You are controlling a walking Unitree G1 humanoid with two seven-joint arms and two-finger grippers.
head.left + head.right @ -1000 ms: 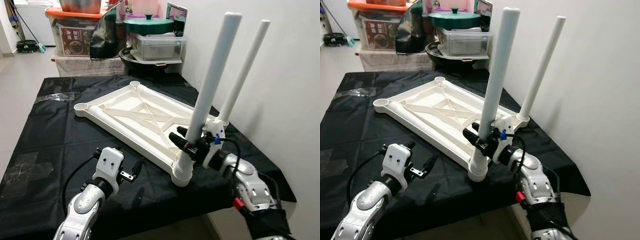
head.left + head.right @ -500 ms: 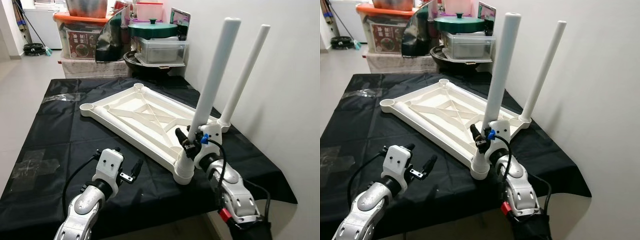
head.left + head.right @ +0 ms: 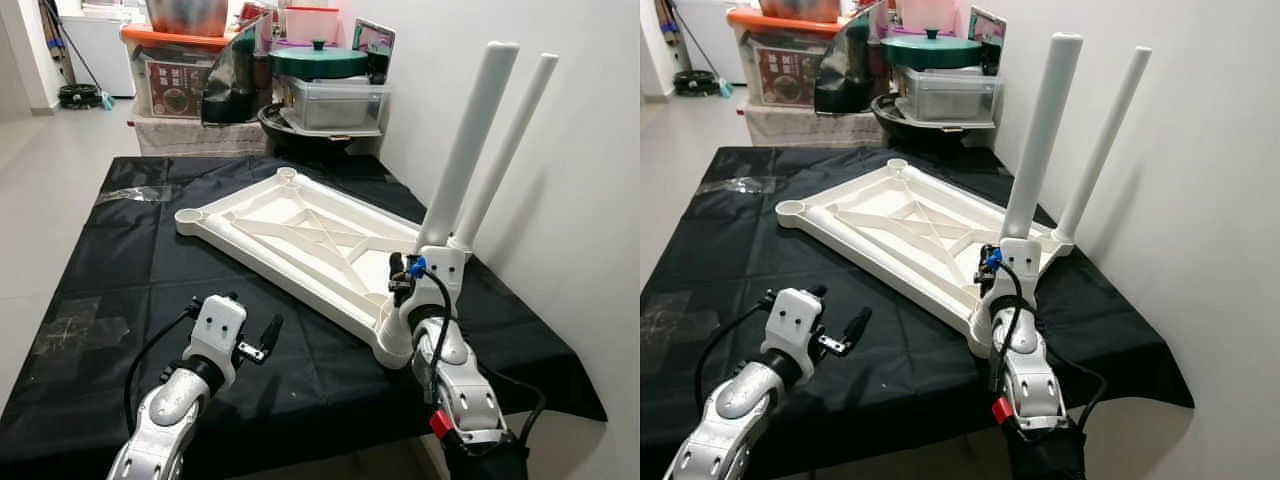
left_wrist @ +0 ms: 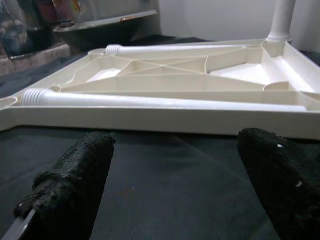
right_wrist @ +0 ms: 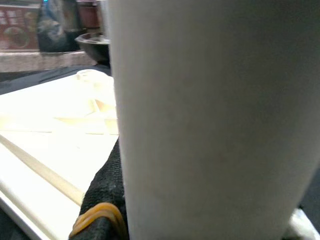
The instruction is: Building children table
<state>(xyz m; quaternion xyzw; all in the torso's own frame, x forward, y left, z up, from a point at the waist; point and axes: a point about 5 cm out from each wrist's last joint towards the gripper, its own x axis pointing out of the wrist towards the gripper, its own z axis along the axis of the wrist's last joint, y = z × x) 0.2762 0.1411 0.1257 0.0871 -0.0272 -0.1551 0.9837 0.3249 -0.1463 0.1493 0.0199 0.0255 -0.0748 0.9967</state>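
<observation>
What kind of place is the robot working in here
Probably a room in a home used partly for storage. Stacked plastic storage bins and a green pot lid crowd the back wall behind the cloth-covered table, with tiled floor alongside.

My black fingers (image 4: pixel 70 185), silver arms. Cream-white tabletop (image 3: pixel 300 235), white legs (image 3: pixel 468 140). Black cloth (image 3: pixel 110 250). Green pot lid (image 3: pixel 318 60), orange-lidded bin (image 3: pixel 180 40). Yellow band (image 5: pixel 97 215) on my fingertip.

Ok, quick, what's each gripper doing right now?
Left gripper: open, holding nothing, above the black cloth beside the tabletop.
Right gripper: shut on the near table leg, low on the leg.
</observation>
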